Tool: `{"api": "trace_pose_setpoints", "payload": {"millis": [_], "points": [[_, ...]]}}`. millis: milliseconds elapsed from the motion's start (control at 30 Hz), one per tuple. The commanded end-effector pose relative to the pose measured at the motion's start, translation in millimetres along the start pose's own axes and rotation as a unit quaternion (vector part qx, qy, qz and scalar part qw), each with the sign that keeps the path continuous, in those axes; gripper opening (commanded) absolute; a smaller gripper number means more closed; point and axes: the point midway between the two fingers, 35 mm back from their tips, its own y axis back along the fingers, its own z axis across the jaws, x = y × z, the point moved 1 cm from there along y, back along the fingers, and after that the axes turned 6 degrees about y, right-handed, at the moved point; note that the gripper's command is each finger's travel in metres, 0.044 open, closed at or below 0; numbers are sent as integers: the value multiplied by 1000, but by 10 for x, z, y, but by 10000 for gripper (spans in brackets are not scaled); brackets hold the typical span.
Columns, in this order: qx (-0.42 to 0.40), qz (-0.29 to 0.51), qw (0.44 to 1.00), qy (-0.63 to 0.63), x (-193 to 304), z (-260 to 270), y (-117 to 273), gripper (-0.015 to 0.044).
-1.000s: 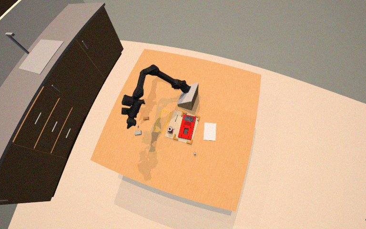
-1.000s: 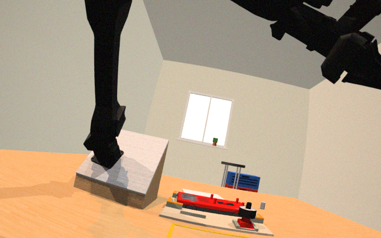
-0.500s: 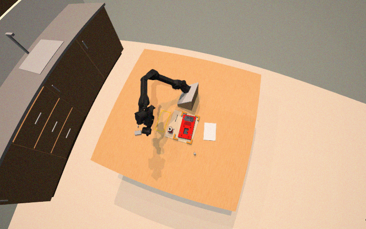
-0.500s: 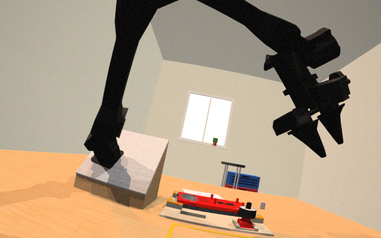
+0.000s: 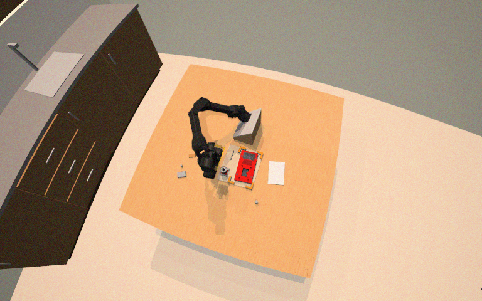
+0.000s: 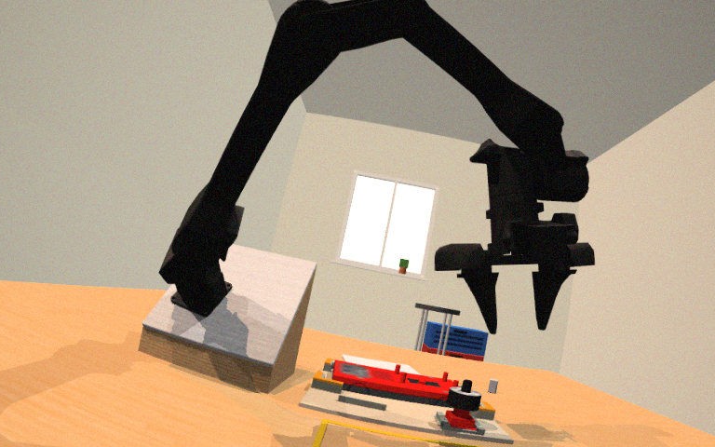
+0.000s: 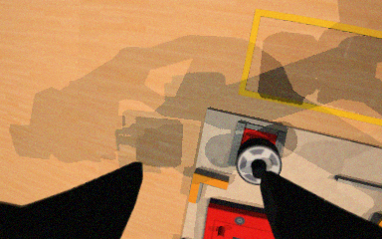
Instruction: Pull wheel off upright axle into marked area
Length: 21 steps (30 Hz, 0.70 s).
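Exterior view shows open jaws (image 6: pixel 518 331) above the wheel (image 6: pixel 464 398) (image 7: pixel 259 162) (image 5: pixel 223 171), the yellow-marked area (image 6: pixel 323 433) (image 7: pixel 249 60) wheel-free

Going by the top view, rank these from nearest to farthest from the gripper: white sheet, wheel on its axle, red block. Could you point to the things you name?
From the gripper (image 5: pixel 209 173) (image 6: pixel 518 331) (image 7: pixel 201 174), in the top view:
1. Wheel (image 5: pixel 221 170) (image 6: pixel 464 400) (image 7: pixel 245 162): just right of it in the picture.
2. Red block (image 5: pixel 246 165) (image 6: pixel 375 377) (image 7: pixel 250 228): beyond the wheel.
3. White sheet (image 5: pixel 276 172) (image 6: pixel 375 361): farther right, past the block.
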Motion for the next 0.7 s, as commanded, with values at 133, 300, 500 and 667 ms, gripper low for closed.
{"api": "trace_pose_setpoints", "payload": {"millis": [133, 300, 500, 667], "points": [[103, -5, 993, -52, 293, -352, -118, 300], [103, -5, 993, -52, 293, -352, -118, 300], [103, -5, 993, -52, 361, -261, -136, 300], [103, -5, 993, -52, 361, -264, -164, 300]]}}
